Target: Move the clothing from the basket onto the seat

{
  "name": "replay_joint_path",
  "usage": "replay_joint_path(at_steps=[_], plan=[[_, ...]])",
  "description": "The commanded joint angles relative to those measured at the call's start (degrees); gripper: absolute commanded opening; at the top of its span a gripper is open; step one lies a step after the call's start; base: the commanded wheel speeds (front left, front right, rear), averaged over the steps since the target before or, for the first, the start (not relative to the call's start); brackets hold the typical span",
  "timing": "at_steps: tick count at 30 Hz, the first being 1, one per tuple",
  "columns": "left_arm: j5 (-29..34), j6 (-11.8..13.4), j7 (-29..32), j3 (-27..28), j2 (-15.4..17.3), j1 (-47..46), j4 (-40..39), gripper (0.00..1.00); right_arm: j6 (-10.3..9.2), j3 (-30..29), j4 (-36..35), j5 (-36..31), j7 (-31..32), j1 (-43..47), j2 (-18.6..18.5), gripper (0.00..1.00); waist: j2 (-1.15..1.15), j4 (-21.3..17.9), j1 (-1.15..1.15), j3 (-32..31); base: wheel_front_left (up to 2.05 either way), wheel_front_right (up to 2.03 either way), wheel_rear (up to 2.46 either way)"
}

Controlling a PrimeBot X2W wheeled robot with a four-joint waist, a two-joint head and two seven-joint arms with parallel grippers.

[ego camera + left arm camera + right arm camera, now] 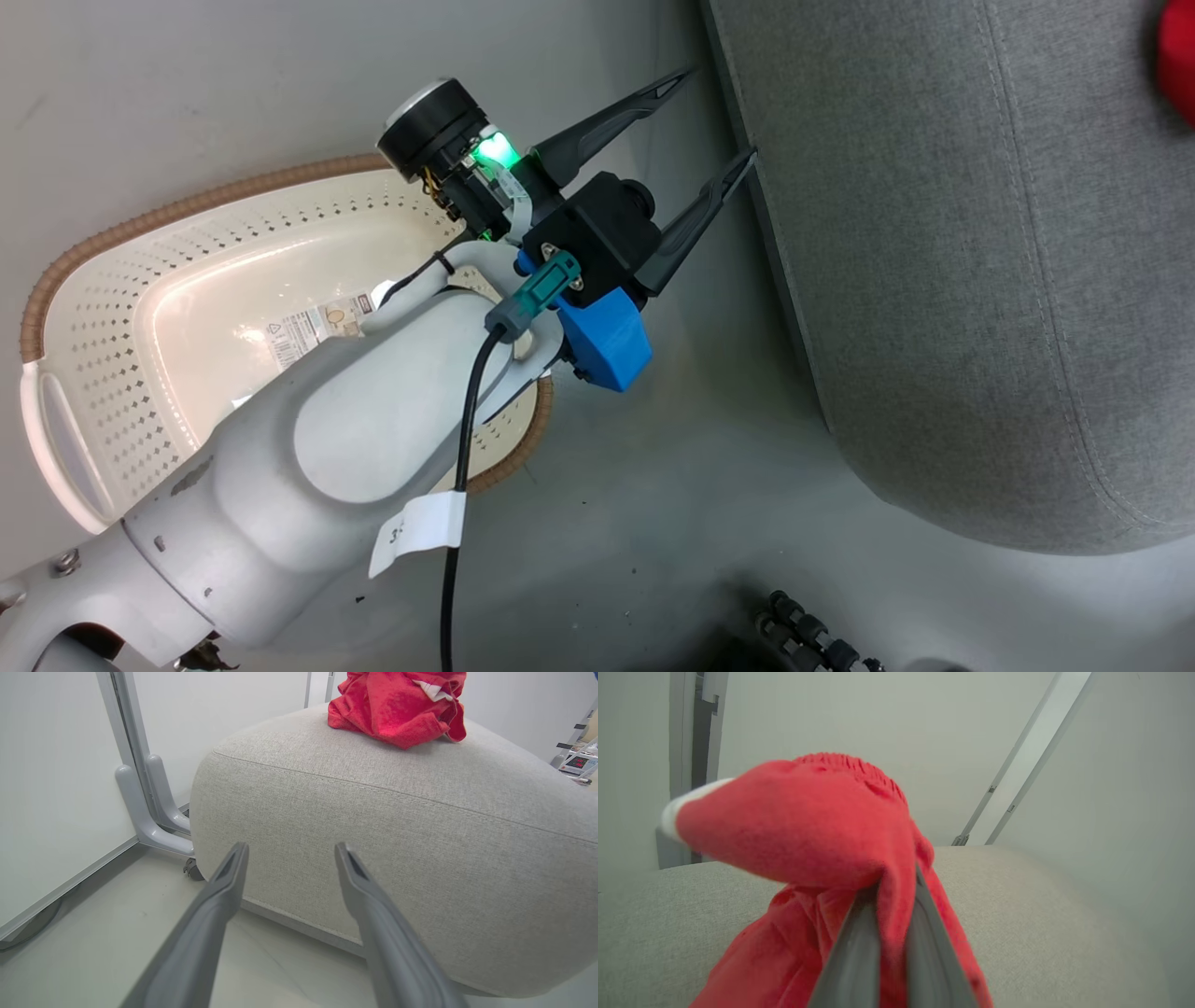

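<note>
The cream basket [112, 373] lies on the floor at the left, its inside bare except for a paper label. My left gripper [719, 117] hangs open between the basket and the grey seat [980, 261], its fingertips close to the seat's side, nothing between them. In the left wrist view the left gripper [289, 851] faces the seat [373, 826], and red clothing [397, 707] is bunched on the seat's top. In the right wrist view my right gripper [896, 882] is shut on red clothing [808, 835] with white trim, above the seat [1041, 914]. A red patch of clothing [1178, 56] shows at the head view's upper right.
A white panel on a grey metal foot [149, 821] stands left of the seat. Pale floor [653, 485] lies between basket and seat. Dark ribbed cable parts [812, 635] lie at the head view's bottom edge. A small device with a red display [579, 763] sits far right.
</note>
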Motion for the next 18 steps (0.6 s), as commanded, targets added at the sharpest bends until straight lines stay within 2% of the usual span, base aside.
replay_joint_path(at_steps=[1, 9, 10, 11, 12, 18], plan=[[0.2, 0.3, 0.2, -0.2, 0.5, -0.7, -0.6, 1.0, -0.01, -0.3, 1.3, -0.2, 0.0, 1.3, 1.6, 0.0, 0.0, 0.2, -0.01, 0.5, 0.0, 0.0, 0.0], [-0.1, 0.7, 0.5, -0.3, 1.4, -1.0, -1.3, 1.0, -0.01, 0.8, 4.7, 0.4, 0.0, 2.0, 3.5, 0.0, 0.0, 0.3, -0.01, 1.0, 0.0, 0.0, 0.0], [-0.2, 0.7, 0.5, -0.3, 1.5, -0.9, -1.2, 1.0, -0.01, 0.8, 4.6, 0.6, 0.0, 2.1, 3.4, 0.27, 0.0, 0.2, -0.01, 0.9, 0.0, 0.0, 0.0], [-0.3, 0.7, 0.3, -0.3, 1.5, -0.9, -1.2, 1.0, -0.01, 0.9, 4.5, 0.6, 0.0, 2.4, 3.4, 0.44, 0.0, 0.2, -0.01, 0.6, 0.0, 0.0, 0.0], [-0.4, 0.8, 0.0, -0.3, 1.4, -0.7, -1.0, 1.0, -0.01, 1.1, 4.5, 1.2, 0.0, 3.1, 3.4, 1.0, 0.0, 0.3, -0.01, 0.2, 0.0, 0.0, 0.0], [-1.3, 1.1, -1.8, -0.2, 0.2, 1.0, 0.3, 1.0, -0.01, 3.1, 0.8, 2.9, 0.0, 9.6, 2.3, 1.0, 0.0, 0.6, -0.01, -3.5, 0.0, 0.0, 0.0]])
